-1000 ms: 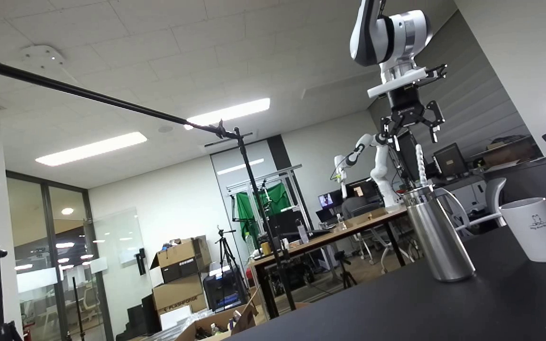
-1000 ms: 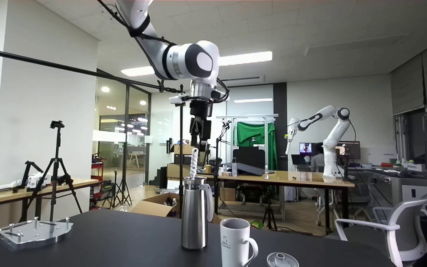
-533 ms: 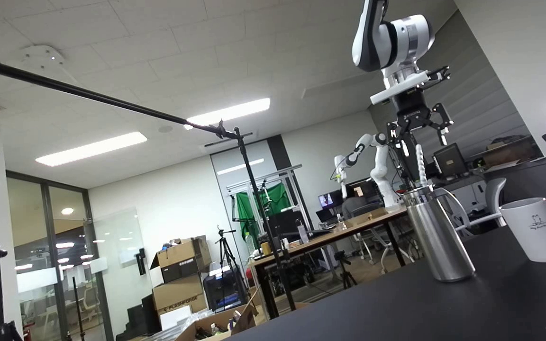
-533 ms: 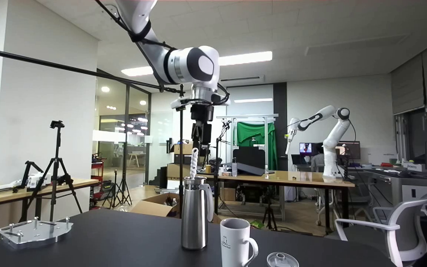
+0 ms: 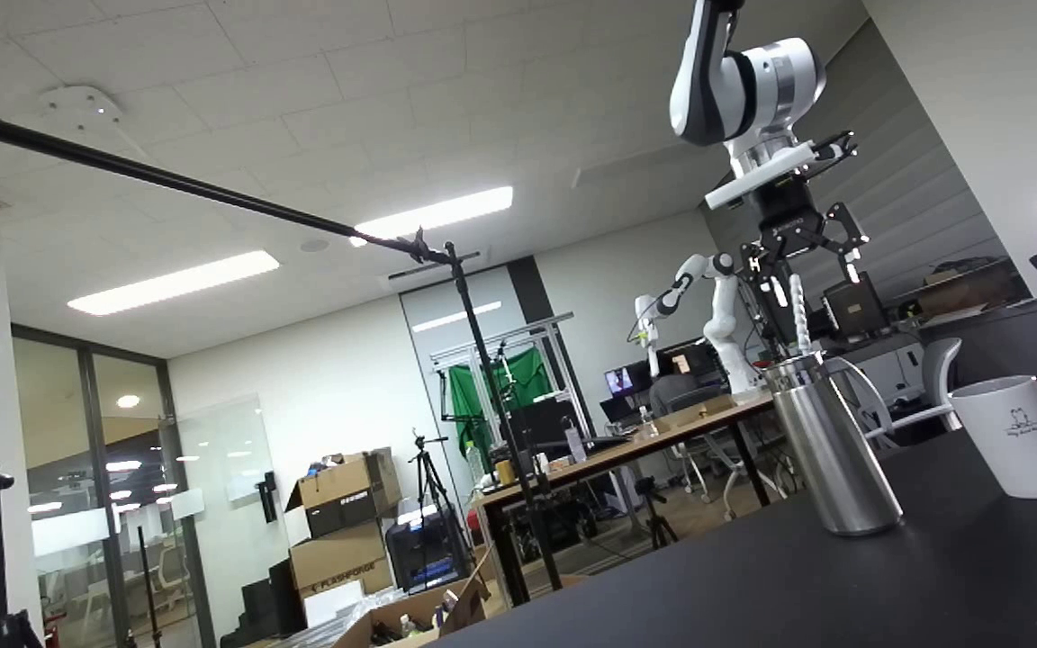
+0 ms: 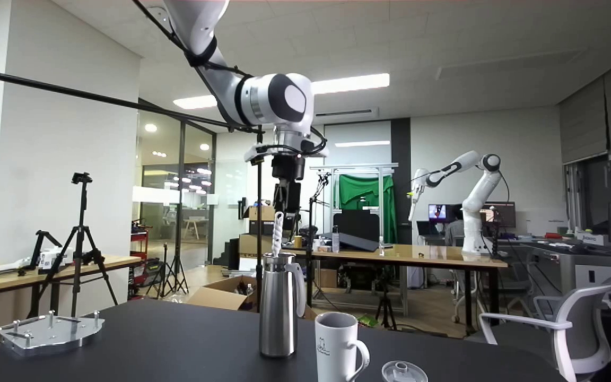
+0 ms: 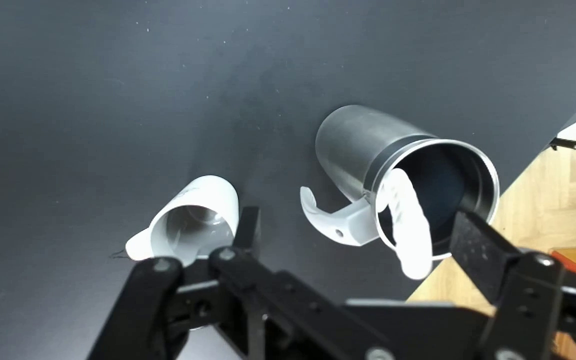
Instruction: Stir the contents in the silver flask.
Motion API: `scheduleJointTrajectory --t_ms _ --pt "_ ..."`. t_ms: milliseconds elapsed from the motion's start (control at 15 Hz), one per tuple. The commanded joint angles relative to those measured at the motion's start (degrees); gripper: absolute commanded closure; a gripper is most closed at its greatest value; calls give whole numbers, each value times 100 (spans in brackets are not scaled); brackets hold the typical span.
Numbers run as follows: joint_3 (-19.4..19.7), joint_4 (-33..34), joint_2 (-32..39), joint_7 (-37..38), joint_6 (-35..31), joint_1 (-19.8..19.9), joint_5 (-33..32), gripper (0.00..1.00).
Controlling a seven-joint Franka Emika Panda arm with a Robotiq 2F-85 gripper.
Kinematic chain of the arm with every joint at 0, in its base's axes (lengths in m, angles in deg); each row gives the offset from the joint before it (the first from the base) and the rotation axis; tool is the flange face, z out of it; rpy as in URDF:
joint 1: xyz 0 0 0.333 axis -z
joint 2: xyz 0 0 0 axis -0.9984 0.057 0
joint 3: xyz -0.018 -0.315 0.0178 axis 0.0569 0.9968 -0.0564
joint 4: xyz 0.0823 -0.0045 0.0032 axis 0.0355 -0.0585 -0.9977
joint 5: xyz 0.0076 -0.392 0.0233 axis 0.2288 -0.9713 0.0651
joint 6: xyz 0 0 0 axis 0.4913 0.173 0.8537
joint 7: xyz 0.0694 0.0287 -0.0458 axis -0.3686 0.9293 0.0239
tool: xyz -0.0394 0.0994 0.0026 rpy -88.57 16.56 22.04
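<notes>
Fingers of your gripper stand wide apart and hold nothing; in your wrist view a white twisted rod shows in the gap between them, jutting from the silver flask, whose dark interior only that view gives you. Both exterior views give you the flask's full profile: it stands upright on the black table, long axis vertical, mouth up, its handle turned toward the side where the white mug stands.

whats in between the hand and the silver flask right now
A white twisted rod, rising from the mouth of the silver flask toward the open hand. Both exterior views show it.
</notes>
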Motion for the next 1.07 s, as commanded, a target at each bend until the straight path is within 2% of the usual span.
scheduleJointTrajectory --t_ms 0,67,133,200,533,733,867,1000 --pt "51 284 189 312 128 -92 -56 28" --pt "53 301 218 327 126 -103 -58 30" --pt "55 309 240 336 115 -113 -66 36" --pt "59 314 258 337 87 -126 -87 45" --pt "70 506 390 157 212 -167 -356 78" --pt "17 595 443 -205 126 -172 -544 98" --pt "-58 727 519 -593 317 -160 -523 99" --pt "-71 809 584 -872 408 -208 -554 96"
